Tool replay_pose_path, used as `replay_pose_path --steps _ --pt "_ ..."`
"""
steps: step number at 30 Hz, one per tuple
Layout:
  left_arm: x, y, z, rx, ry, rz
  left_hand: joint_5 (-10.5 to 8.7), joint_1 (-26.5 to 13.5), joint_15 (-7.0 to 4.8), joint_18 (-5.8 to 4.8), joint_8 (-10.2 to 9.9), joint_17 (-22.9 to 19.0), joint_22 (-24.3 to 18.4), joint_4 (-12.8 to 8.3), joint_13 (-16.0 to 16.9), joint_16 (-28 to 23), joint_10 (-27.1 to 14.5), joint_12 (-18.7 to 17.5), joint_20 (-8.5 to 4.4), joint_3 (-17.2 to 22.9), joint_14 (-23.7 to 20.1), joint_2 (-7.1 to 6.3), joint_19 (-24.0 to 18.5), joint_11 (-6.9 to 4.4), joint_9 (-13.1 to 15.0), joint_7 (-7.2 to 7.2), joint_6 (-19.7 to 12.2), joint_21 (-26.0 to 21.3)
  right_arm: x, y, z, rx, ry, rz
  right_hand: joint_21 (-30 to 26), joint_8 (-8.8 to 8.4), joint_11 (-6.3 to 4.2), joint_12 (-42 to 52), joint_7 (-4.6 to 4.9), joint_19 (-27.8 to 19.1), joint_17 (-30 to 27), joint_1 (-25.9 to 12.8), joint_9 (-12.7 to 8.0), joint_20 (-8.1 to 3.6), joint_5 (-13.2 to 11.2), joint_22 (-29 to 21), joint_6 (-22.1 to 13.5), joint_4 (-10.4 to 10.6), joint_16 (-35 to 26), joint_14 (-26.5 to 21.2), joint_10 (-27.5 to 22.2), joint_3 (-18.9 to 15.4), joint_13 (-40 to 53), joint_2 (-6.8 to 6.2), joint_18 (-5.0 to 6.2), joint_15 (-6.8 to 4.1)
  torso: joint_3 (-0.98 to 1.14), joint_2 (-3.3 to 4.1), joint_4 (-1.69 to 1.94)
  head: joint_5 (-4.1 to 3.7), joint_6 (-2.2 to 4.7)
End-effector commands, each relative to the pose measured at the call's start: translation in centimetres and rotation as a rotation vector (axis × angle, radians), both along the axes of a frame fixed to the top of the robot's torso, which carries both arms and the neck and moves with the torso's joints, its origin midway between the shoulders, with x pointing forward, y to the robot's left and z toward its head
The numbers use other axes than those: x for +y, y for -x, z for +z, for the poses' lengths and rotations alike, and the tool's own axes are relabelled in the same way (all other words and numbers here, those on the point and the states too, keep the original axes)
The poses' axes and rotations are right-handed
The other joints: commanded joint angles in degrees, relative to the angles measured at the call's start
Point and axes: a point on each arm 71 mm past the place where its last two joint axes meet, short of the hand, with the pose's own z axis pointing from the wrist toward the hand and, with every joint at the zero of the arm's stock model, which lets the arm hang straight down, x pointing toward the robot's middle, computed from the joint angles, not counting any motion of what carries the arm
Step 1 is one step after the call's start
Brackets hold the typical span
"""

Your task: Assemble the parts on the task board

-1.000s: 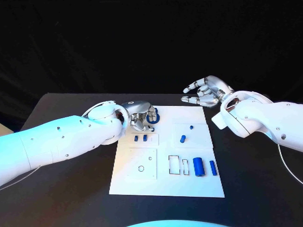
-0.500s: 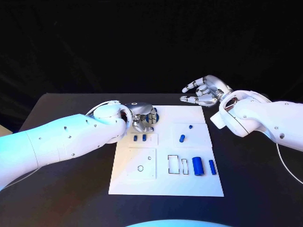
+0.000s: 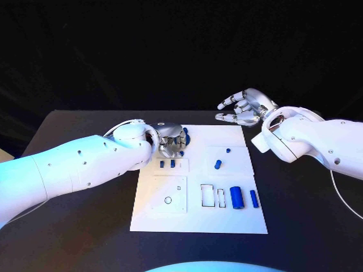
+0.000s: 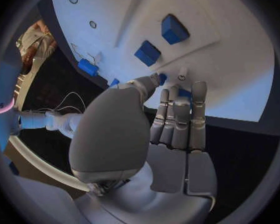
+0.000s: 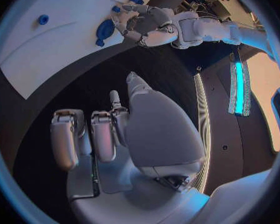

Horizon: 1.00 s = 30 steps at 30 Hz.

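Left hand [image 3: 172, 141] has stayed nearly in place over the far-left corner of the task board [image 3: 199, 222] over the last second. It was a bit higher above the board then; now its fingers sit curled right over the dark blue ring part [image 3: 185, 136] there. In the left wrist view the fingertips [image 4: 180, 102] press down against the board with bits of blue poking out between them, but I honestly can't tell if it's actually gripping that piece or just resting on it. My read is it's still lining up a grab, not carrying anything yet.

Right hand [image 3: 245, 109] has barely budged. It hovers off the board's far-right corner over the black table [image 3: 83, 226], fingers spread, holding nothing.

As for the recesses on the board: just toward the near side of the left hand there's a small pocket with two little blue blocks [image 3: 167, 164] side by side. Toward the right edge sits a short blue peg [image 3: 218, 165] with a tiny blue dot [image 3: 228, 151] just beyond it. Closer to the near edge, the two rectangular slots [image 3: 207, 195] look unfilled, and a fat blue cylinder [image 3: 237, 198] and a thin blue bar [image 3: 253, 198] lie just beside them. The panel with the oval hole [image 3: 168, 199] on the left looks unfilled too. So most of the assembly seems still to do.
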Motion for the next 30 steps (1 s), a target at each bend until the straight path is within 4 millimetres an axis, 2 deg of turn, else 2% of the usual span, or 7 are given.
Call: replay_pose_path --steps 1,11,19,30 --pt "-0.26 0.07 -0.11 0.009 -0.009 -0.007 -0.11 -0.4 -0.03 -0.31 -0.4 0.6 0.7 -0.2 0.1 0.6 0.7 0.4 -0.09 0.7 0.9 0.16 0.7 0.02 -0.2 -0.01 0.5 0.8 0.18 0.08 0.06 -0.01 0.002 0.012 -0.2 0.21 -0.11 -0.3 0.16 3.8 8.8 -0.3 -0.1 -0.05 0.3 11.9 -0.4 0.2 -0.4 4.4 -0.3 0.0 6.4 0.28 0.42 0.1 0.05 -0.02 0.01 -0.01 -0.02" --pt "-0.47 0.11 -0.32 0.018 -0.002 -0.013 -0.11 -0.1 -0.33 -0.62 -0.6 2.0 3.0 -1.6 0.0 2.3 1.5 0.7 -0.38 2.8 2.0 0.56 1.7 -0.33 -0.6 -0.16 1.5 2.8 0.19 0.1 0.06 -0.009 0.003 0.013 -0.2 0.21 -0.11 -0.3 0.16 3.8 8.8 -0.3 -0.1 -0.05 0.3 11.9 -0.4 0.2 -0.4 4.4 -0.3 0.0 6.4 0.28 0.42 0.1 0.11 -0.05 -0.01 -0.04 -0.09" --pt "-0.69 0.25 -0.65 0.035 -0.008 -0.021 -0.14 -0.2 -0.42 -0.71 -0.7 2.7 3.7 -2.0 -0.1 2.9 1.7 0.6 -0.46 3.3 2.6 0.46 1.9 -0.45 -0.7 -0.24 1.7 3.4 0.2 0.12 0.06 -0.009 0.003 0.014 -0.2 0.26 -0.12 -0.3 0.15 3.9 8.9 -0.3 -0.1 -0.06 0.4 12.0 -0.3 0.2 -0.4 4.4 -0.2 0.1 6.4 0.31 0.41 0.1 0.09 -0.02 -0.07 -0.14 -0.09" --pt "-0.82 0.35 -0.91 0.049 -0.011 -0.027 -0.15 -0.5 -0.5 -0.7 -0.7 2.9 3.8 -2.4 -0.1 3.3 1.9 0.6 -0.52 3.7 2.8 0.38 1.7 -0.53 -0.7 -0.32 2.1 3.6 0.22 0.15 0.06 -0.008 0.004 0.015 -0.2 0.26 -0.12 -0.3 0.15 3.9 8.9 -0.3 -0.1 -0.06 0.4 12.0 -0.3 0.2 -0.4 4.4 -0.2 0.1 6.4 0.31 0.41 0.1 0.08 -0.07 0.03 -0.33 -0.19"
